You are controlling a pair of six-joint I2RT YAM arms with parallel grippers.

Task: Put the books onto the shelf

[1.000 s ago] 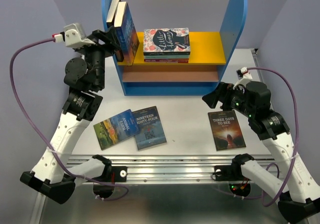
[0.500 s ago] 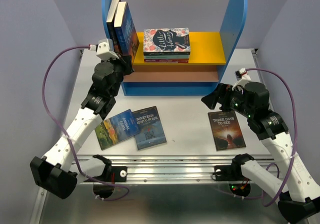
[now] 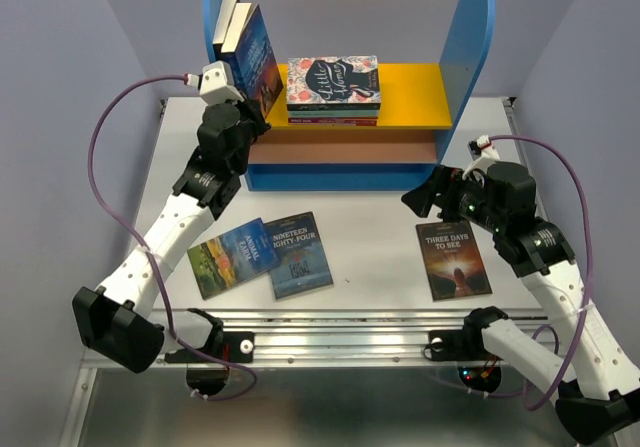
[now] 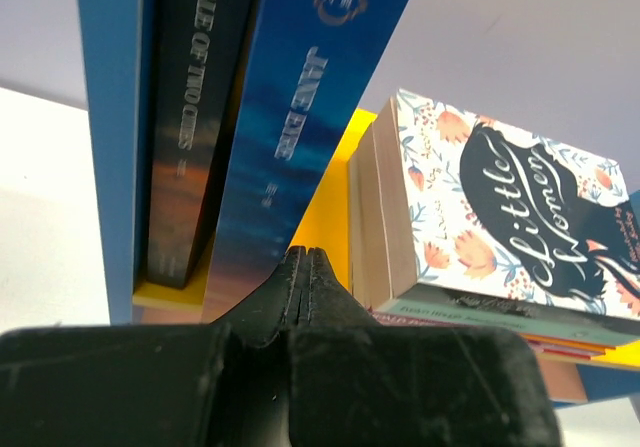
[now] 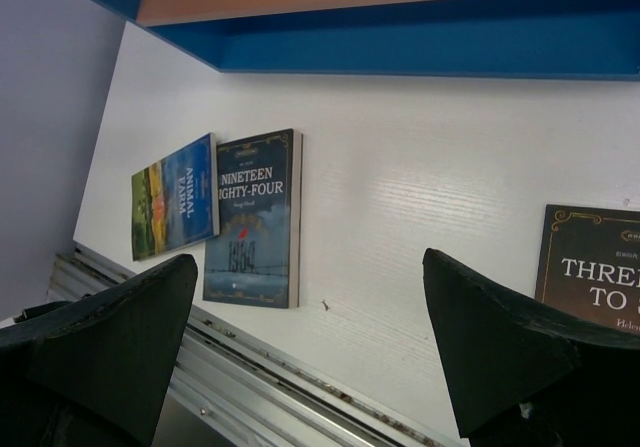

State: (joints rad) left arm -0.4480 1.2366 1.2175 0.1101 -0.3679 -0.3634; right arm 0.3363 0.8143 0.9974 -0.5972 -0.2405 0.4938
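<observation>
on the shelf [image 3: 470, 37], jane eyre [image 4: 290, 117] leans beside little women [image 4: 500, 207].

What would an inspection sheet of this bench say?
surface: white table
job's things: A Tale of Two Cities and Jane Eyre standing on the shelf; Animal Farm, Nineteen Eighty-Four, Three Days to See flat on the table
clutter: Little Women stack on the shelf's yellow board
fingers: left fingers shut, empty, by Jane Eyre; right fingers open, empty, above the table
cables: purple cables loop from both arms
surroundings: lavender walls
</observation>
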